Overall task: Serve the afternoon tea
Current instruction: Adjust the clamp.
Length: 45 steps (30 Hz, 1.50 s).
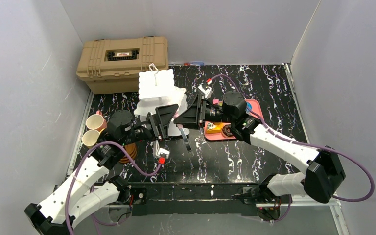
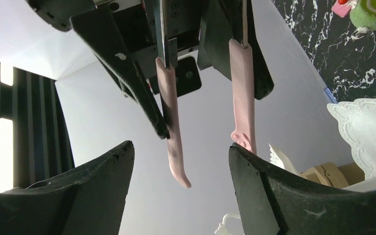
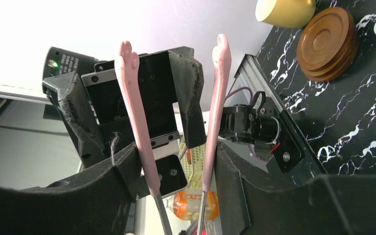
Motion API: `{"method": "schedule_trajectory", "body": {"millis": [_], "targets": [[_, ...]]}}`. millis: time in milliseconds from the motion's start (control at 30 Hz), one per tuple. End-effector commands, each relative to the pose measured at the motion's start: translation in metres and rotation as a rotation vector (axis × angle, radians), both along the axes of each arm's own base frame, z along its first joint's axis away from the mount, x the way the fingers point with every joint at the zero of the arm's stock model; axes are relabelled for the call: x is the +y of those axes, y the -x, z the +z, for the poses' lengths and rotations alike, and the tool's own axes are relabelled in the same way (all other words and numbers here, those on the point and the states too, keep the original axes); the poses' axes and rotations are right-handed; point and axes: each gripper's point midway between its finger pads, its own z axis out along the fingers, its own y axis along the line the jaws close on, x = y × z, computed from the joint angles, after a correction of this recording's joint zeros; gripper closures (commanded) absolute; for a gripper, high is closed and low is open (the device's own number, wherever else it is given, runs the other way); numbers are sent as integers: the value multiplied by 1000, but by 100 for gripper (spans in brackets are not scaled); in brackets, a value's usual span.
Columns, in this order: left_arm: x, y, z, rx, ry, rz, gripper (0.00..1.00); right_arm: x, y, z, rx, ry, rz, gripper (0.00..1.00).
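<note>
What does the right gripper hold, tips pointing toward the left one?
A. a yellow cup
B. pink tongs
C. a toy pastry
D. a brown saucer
B: the right gripper pinches the pink tongs, whose tips hang inside the open left gripper.

The left gripper (image 1: 169, 119) and right gripper (image 1: 186, 116) met nose to nose just before the tiered stand (image 1: 159, 90), with the pink tongs (image 3: 137, 122) between them, blocking the middle. Cups (image 1: 90, 137) and saucers (image 1: 127, 152) crowded the left edge, and the tray (image 1: 225, 133) sat right of centre. Bare table (image 1: 225, 161) lay open nearer the arms' bases.
</note>
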Motion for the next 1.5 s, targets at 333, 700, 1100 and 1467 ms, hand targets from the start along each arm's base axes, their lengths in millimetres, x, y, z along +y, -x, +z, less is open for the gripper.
{"method": "schedule_trajectory", "body": {"millis": [333,700,1100,1467], "targets": [[-8,-4,4,8,-25,-19,90,2,10,20,-88,6,79,31],[-17,-13,14,-150,6,-30,100,6,13,22,-79,-33,30,18],[-19,-6,45,-227,101,-60,100,-11,0,-3,-107,97,-98,2],[-16,-5,47,-228,107,-52,100,-52,-35,24,-105,33,-220,2]]}}
